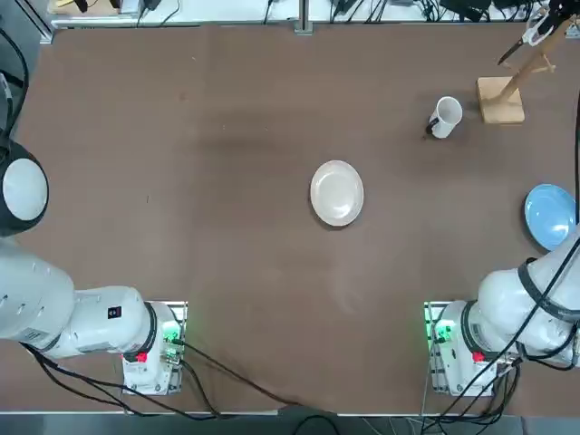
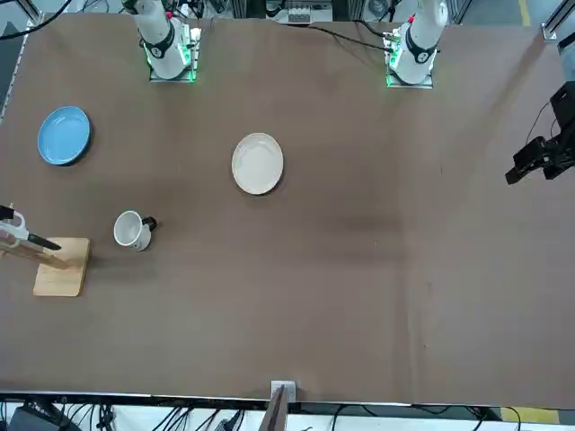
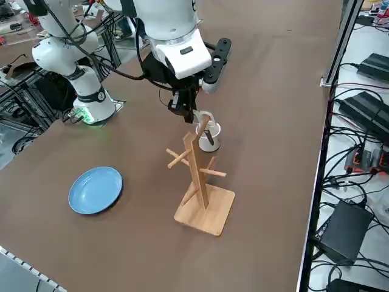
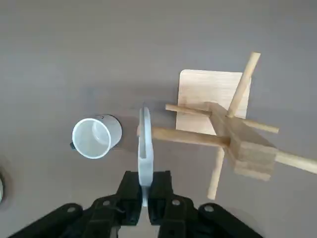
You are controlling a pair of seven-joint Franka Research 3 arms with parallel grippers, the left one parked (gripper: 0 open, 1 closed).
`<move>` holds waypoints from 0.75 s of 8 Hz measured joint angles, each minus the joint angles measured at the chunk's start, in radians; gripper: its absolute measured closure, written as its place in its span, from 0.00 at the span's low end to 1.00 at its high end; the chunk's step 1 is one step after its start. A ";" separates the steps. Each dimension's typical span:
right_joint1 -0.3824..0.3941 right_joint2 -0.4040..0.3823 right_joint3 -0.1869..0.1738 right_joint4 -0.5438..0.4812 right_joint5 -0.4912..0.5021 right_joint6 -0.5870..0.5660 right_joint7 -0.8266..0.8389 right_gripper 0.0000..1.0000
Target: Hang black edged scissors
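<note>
While the right end effector (image 4: 145, 191) hung above the far right corner of the tabletop (image 1: 227, 272), its fingers were clenched on the black edged scissors (image 4: 144, 148), pinching them near the blades so that the pale handle loops pointed away from the wrist. In the wrist view the loops stood edge-on, just beside the tip of one peg of the wooden rack (image 4: 233, 144), overlapping the peg in view, with its tip showing on the other side (whether the peg had already entered a loop could not be told). The right side view showed the same: the loop hovered at the top of the rack's post, close to an upper peg, with the white mug (image 3: 211, 135) on the tabletop just beyond.

To finish the step well, I judge the loop should be turned or shifted so its opening faces the peg tip, then slid along the peg toward the post before the fingers let go; a release too near the tip would risk the scissors slipping off. The approach should be slow, since a nudge on a peg might tip the light rack on its base.

Farther off, the cream plate (image 1: 336, 193) sat near the middle of the tabletop, and the blue plate (image 1: 549, 216) lay at the right edge, both well apart from the work.
</note>
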 joint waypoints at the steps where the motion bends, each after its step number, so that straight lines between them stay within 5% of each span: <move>1: 0.000 0.000 0.000 0.003 0.000 0.000 0.004 0.89; 6: -0.016 0.000 -0.002 0.006 0.000 0.000 0.009 0.89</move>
